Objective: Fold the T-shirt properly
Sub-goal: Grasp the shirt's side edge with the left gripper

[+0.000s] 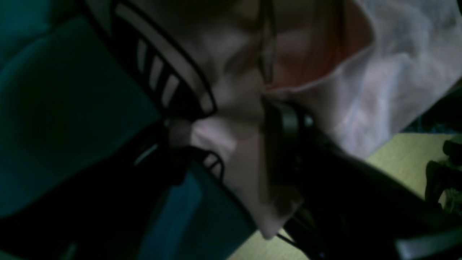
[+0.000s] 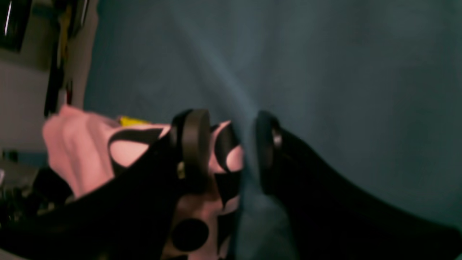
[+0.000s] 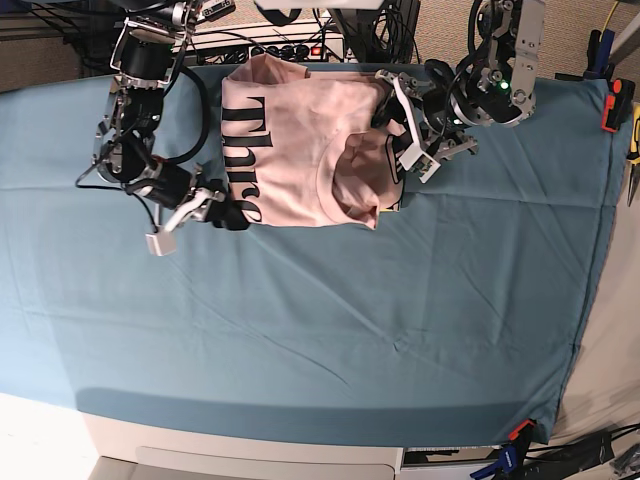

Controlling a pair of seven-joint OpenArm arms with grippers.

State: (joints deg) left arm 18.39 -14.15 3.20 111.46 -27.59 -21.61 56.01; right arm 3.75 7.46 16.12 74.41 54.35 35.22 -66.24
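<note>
The pale pink T-shirt (image 3: 310, 140) lies bunched and partly folded at the back middle of the teal table cloth (image 3: 330, 320), black lettering up on its left part. My left gripper (image 3: 405, 135) is at the shirt's right edge. In the left wrist view its jaws (image 1: 227, 137) stand apart with pink fabric (image 1: 379, 90) lying between them. My right gripper (image 3: 222, 208) is at the shirt's lower left corner. In the right wrist view it (image 2: 231, 148) is open, with the lettered shirt edge (image 2: 83, 151) against the left finger (image 2: 195, 144) and table cloth (image 2: 325, 72) in the gap.
Cables and a power strip (image 3: 290, 45) run along the back edge behind the shirt. An orange clamp (image 3: 610, 105) and a yellow-handled tool (image 3: 634, 140) sit at the right edge. The table's front edge (image 3: 250, 455) is white.
</note>
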